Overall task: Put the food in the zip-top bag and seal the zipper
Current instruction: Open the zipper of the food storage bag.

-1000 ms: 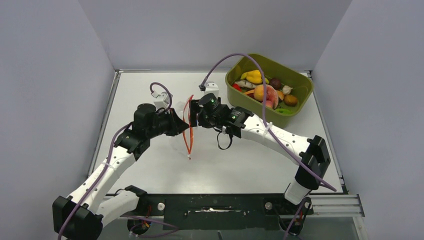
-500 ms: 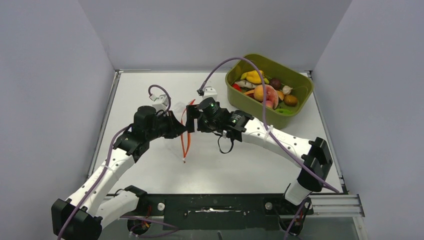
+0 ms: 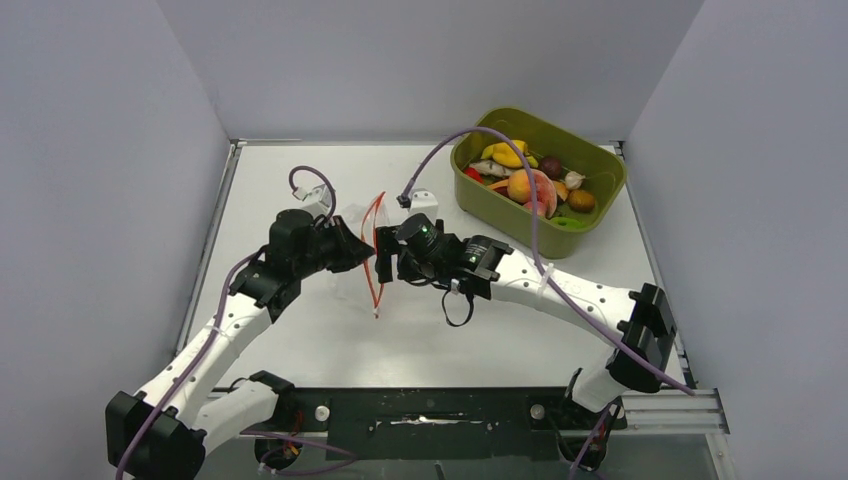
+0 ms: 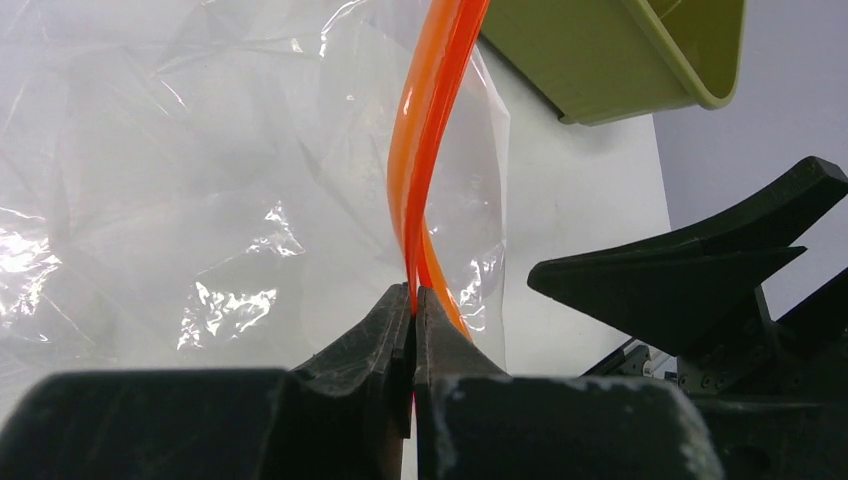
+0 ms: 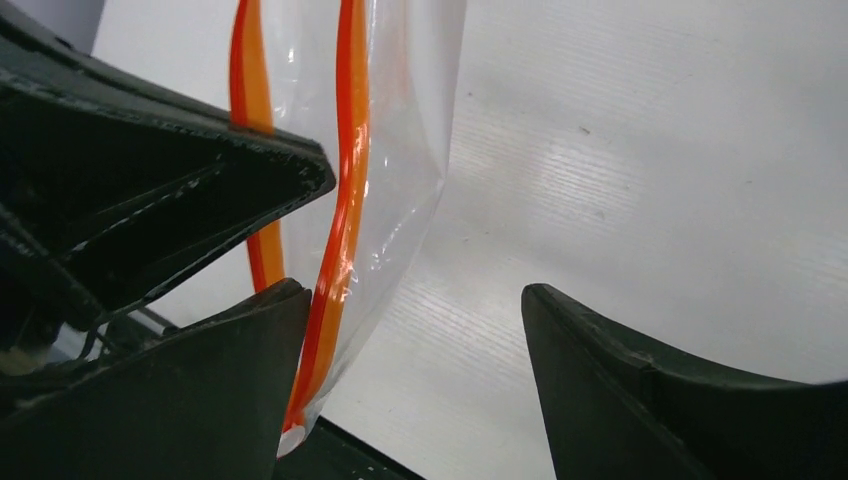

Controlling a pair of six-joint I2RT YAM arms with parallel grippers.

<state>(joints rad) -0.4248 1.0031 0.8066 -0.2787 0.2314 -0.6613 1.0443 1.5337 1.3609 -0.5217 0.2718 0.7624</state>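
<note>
Orange zipper (image 4: 430, 150) of the zip-top bag (image 4: 180, 200) is pinched tight in my left hand (image 4: 413, 300), so I'd ease my right hand (image 5: 412, 295), fingers spread just beside it, onto the free lip alone and pull gently, the food (image 3: 530, 185) lying in the tub (image 3: 590, 215) beyond.

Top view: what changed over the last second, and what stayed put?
The right end effector moved toward the near edge alongside the bag's orange strip, jaws open, holding nothing. Unchanged: the left end effector stays shut on the orange strip, the bag hangs between them, and the food sits in the green tub.
</note>
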